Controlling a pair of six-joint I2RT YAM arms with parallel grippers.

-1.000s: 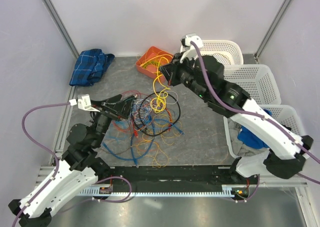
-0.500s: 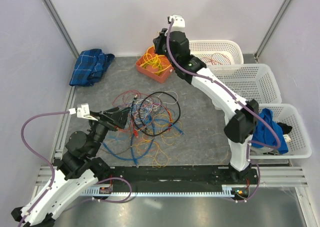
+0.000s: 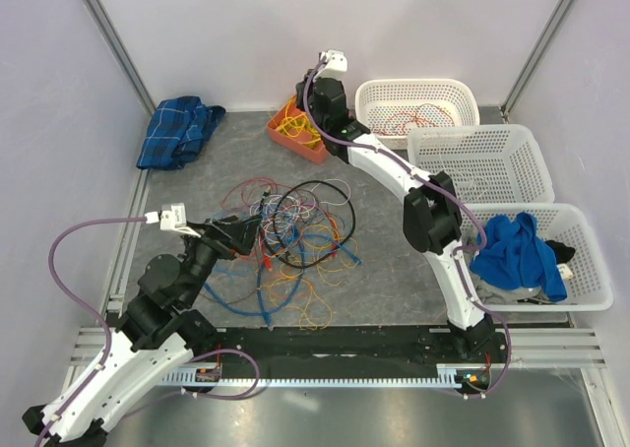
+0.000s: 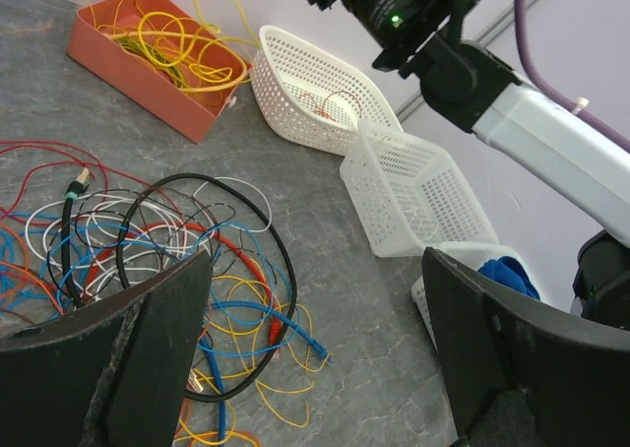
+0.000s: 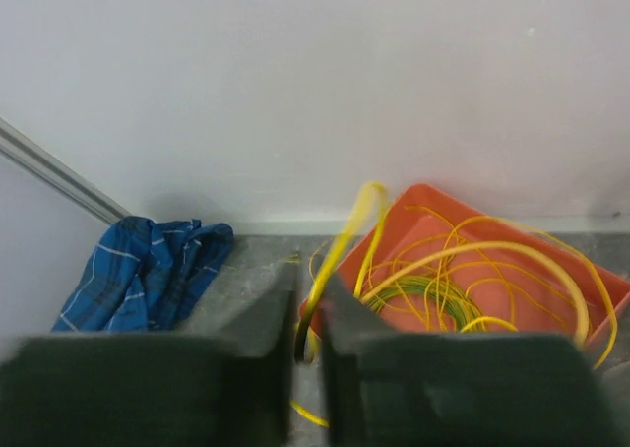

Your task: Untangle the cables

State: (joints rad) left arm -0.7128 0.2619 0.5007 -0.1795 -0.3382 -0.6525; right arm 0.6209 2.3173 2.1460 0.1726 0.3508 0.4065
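We find the left gripper (image 4: 315,299) spread wide at the left edge of the tangled cables (image 3: 295,235) mid-table, and the right gripper (image 5: 309,294) nearly together about a yellow cable (image 5: 345,235) above the orange tray (image 5: 428,199), actual grip indeterminable.

Cables (image 3: 295,235) lie on the table (image 3: 404,235), before the tray (image 3: 279,130).

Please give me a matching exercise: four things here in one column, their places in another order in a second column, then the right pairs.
1 orange tray
2 plaid cloth
3 tangle of cables
4 plain blue cloth

A in the nearest white basket
B far left corner
C middle, before the left gripper
D under the right gripper

Pairs: 1-D, 2-B, 3-C, 4-A
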